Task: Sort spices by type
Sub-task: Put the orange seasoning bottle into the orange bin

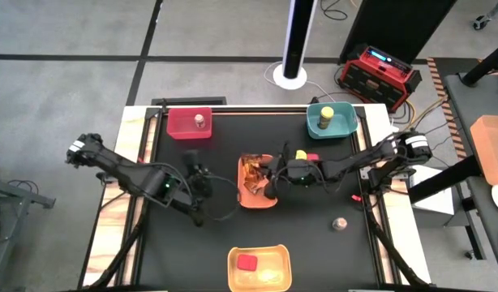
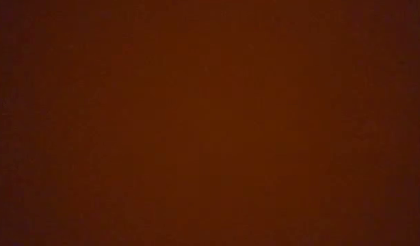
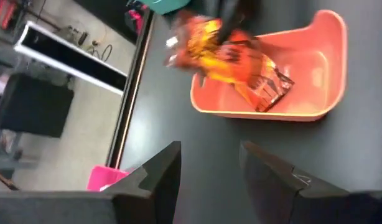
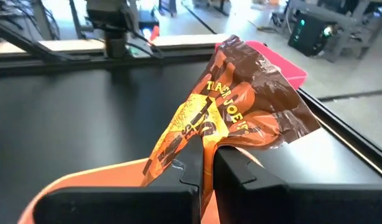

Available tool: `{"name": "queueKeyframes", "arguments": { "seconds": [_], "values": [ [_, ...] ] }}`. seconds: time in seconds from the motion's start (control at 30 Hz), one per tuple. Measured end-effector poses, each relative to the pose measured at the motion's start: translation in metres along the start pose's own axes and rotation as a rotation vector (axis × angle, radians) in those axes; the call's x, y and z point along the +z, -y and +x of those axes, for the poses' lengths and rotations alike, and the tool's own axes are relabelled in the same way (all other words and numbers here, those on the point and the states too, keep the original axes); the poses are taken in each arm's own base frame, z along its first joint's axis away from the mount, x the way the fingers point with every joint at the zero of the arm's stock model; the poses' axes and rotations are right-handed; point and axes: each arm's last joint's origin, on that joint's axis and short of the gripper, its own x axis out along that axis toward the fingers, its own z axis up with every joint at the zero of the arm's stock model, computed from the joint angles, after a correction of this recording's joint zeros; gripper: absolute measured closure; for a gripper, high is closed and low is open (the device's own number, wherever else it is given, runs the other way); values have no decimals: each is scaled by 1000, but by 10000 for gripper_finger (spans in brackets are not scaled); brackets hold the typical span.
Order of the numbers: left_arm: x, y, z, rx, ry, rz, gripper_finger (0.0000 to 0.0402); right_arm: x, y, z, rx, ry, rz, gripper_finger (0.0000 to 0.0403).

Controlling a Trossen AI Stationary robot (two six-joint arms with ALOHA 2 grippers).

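My right gripper (image 1: 270,173) is over the orange bin (image 1: 257,199) at the table's middle, shut on an orange-red printed packet (image 4: 241,93). My left gripper (image 1: 200,174) stands open to the left of that bin, nothing between its fingers (image 3: 160,177). A yellow-lidded jar (image 1: 301,155) and a red cube box (image 1: 312,157) stand on the table by the right arm. A silver-lidded jar (image 1: 340,224) stands alone on the near right. Another silver-lidded jar (image 1: 199,121) sits in the red bin, a yellow-lidded jar (image 1: 324,120) in the teal bin, and a red cube (image 1: 247,261) in the yellow bin. My right gripper pinches the packet between its two fingers (image 4: 241,171) at one crumpled edge (image 4: 206,146). It comes slanting down from the table's right side. The packet sits tilted over the orange bin, its far end (image 3: 269,84) reaching down inside the bin wall.
The red bin (image 1: 178,130) is at the far left, the teal bin (image 1: 343,128) at the far right, the yellow bin (image 1: 273,272) at the near edge. Open black tabletop lies between the bins on the near left and near right.
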Motion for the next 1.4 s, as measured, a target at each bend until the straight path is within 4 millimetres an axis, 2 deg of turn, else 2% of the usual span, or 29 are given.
{"name": "queueKeyframes", "arguments": {
  "seconds": [0.3,0.5,0.67,0.8,0.93,1.4],
  "values": [
    [-26,-20,-7,115,69,-185,254,-11,-17,-11,30,27,-72,390],
    [-37,-26,-7,149,122,-244,254,-19,-28,-8,58,33,-82,390],
    [-40,-29,-8,167,149,-275,254,-40,-36,3,65,-8,-122,390],
    [-41,-29,-8,176,152,-274,254,-41,-41,8,72,49,-103,390],
    [-43,-28,-7,178,147,-268,254,-49,-45,9,82,26,-156,390],
    [-48,-24,-1,193,136,-248,254,-53,-50,7,124,-6,-211,390]
  ]
}}
